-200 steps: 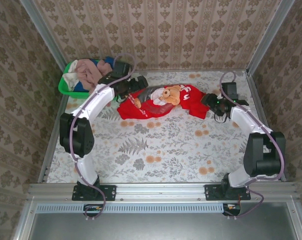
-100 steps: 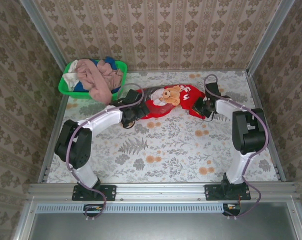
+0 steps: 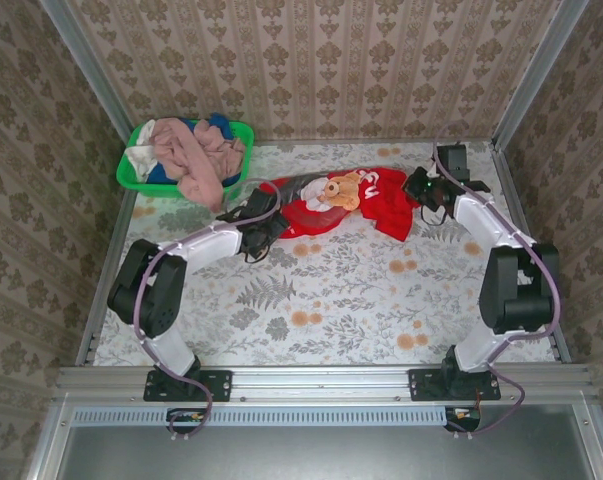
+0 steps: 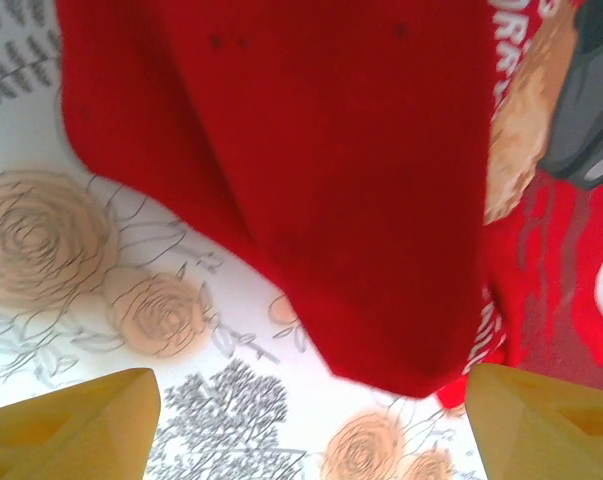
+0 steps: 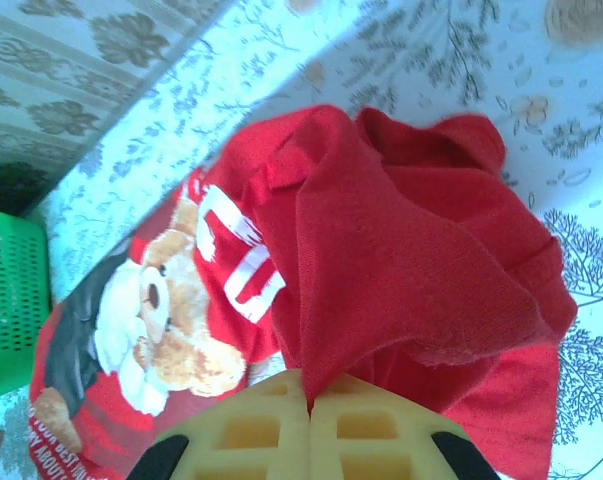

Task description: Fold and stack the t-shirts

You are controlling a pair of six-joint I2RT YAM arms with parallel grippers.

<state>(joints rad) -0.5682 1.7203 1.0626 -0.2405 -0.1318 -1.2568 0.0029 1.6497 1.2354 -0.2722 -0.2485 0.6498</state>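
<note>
**While the right gripper [image 3: 418, 190] clamps the red t-shirt [image 3: 346, 205], the left gripper [image 3: 264, 222] gapes**

Toward twelve o'clock on the flowered table [image 3: 331, 290], the red t-shirt lies rumpled with its bear print facing up. At its three o'clock edge, the right gripper's jaws are pressed together on a fold of red cloth, drawn up into a peak. At the shirt's eight o'clock corner, the left gripper's jaws stand wide apart, the red hem just beyond its yellow fingertips [image 4: 71, 420]. Pink, blue and white garments [image 3: 186, 155] fill the green basket [image 3: 131, 178] at ten o'clock.
</note>
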